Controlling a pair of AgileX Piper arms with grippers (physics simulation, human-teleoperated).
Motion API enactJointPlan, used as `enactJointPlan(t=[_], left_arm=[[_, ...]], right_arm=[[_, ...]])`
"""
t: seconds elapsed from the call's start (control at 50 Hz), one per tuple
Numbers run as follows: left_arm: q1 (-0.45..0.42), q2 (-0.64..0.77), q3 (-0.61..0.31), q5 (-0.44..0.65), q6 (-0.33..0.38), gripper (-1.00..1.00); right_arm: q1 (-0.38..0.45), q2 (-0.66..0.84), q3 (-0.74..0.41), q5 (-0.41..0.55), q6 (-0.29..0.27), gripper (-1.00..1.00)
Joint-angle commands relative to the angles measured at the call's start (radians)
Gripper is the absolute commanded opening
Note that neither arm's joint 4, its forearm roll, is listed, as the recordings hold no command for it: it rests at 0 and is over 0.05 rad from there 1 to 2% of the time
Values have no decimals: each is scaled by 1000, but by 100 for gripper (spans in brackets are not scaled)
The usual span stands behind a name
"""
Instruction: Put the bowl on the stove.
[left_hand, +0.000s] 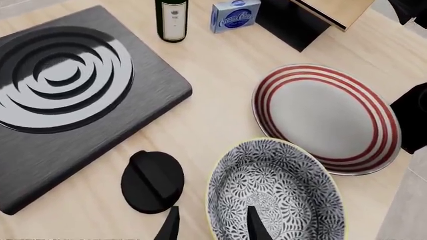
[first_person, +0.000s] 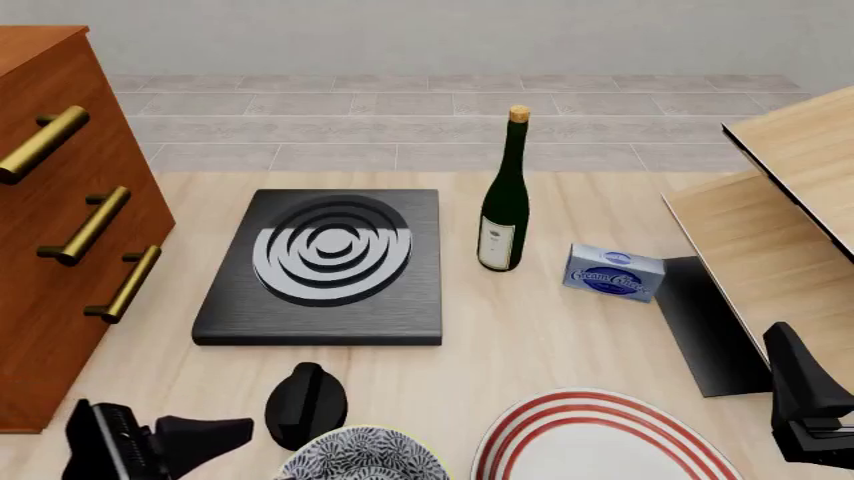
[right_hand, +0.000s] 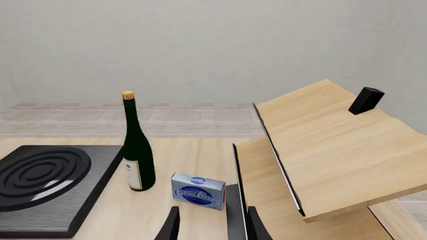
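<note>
Progress: nothing placed yet; bowl sits on the surface, not on the stove; grasp, lift, carry and set-down all judged to remain.
Bowl position: near edge of the surface, near-right of the stove and apart from it; just right of a small black knob; just left of the red-ringed plate, rim appearing to overlap the plate's edge in the left wrist view, contact not certain.
Bowl look: round, deep; dense dark-blue-and-white floral pattern inside; pale yellowish rim; outside hardly visible here.
Stove look: flat black square slab, concentric silver-grey and black rings, top bare, wider than the bowl.
Left gripper: open, holding nothing; fingertips straddling the bowl's near-left rim, one inside, one outside, by the left wrist view; contact not discernible.
Right gripper: open, empty; at the right side, well apart from the bowl, facing bottle, blue box and wooden rack.
Next step (judgement): closing on the rim, then lift and carry far-left onto the rings.
</note>
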Motion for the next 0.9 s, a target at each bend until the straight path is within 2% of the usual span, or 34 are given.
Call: enactJointPlan(t=[0.02,0.9], left_arm=[[12,47,22,-57,5,100],[4,261,24,-247,21,100]], right_arm=[[0,0,0,0,0,100],[0,0,0,0,0,100]])
